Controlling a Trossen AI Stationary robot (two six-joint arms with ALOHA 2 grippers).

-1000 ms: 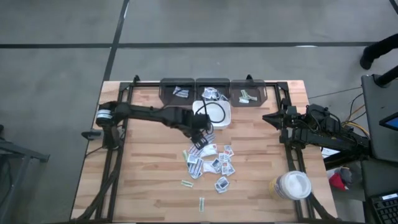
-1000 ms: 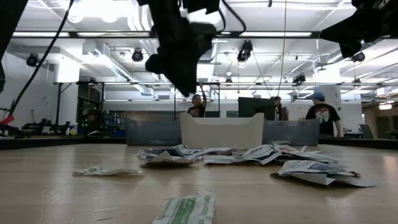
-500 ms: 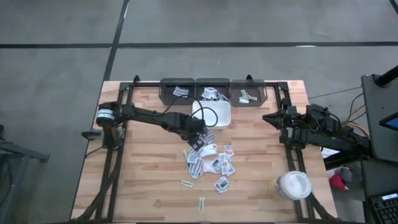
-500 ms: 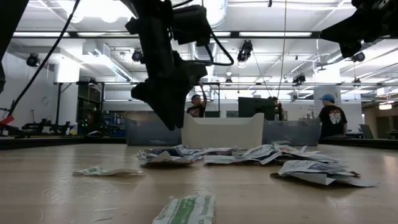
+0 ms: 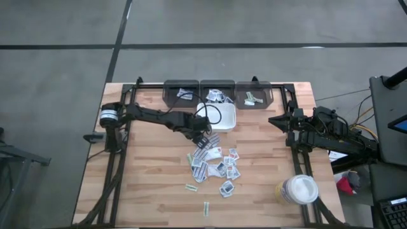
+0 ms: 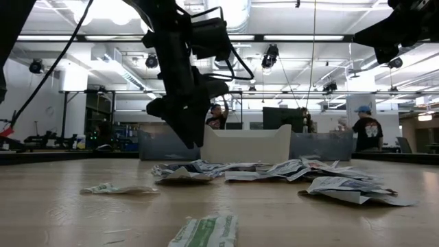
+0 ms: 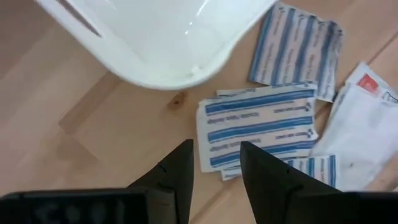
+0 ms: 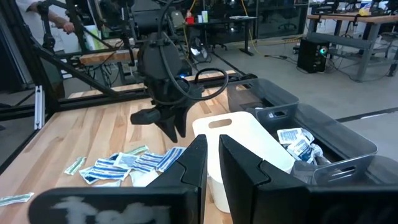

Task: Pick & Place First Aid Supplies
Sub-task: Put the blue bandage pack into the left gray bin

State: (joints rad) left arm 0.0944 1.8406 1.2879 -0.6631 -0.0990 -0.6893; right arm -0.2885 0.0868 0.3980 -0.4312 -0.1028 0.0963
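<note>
A pale wooden plank table (image 5: 152, 172) stands on a grey floor, with a workshop and standing people beyond. The first aid supplies, small flat white packets with blue-striped or red print (image 5: 215, 163), lie scattered at the table's middle, a few narrow pale strips (image 5: 206, 208) nearer the front edge. Just behind them sits a white square plastic tray (image 5: 227, 117), then three dark bins (image 5: 217, 93) already holding some packets. The left hand (image 5: 202, 135), fingers slightly apart and empty, has dropped low over a blue-striped packet (image 7: 258, 124) at the pile's edge beside the tray, so a pick looks imminent. The right hand (image 5: 275, 120) waits by the table's right side, fingers nearly together, holding nothing.
</note>
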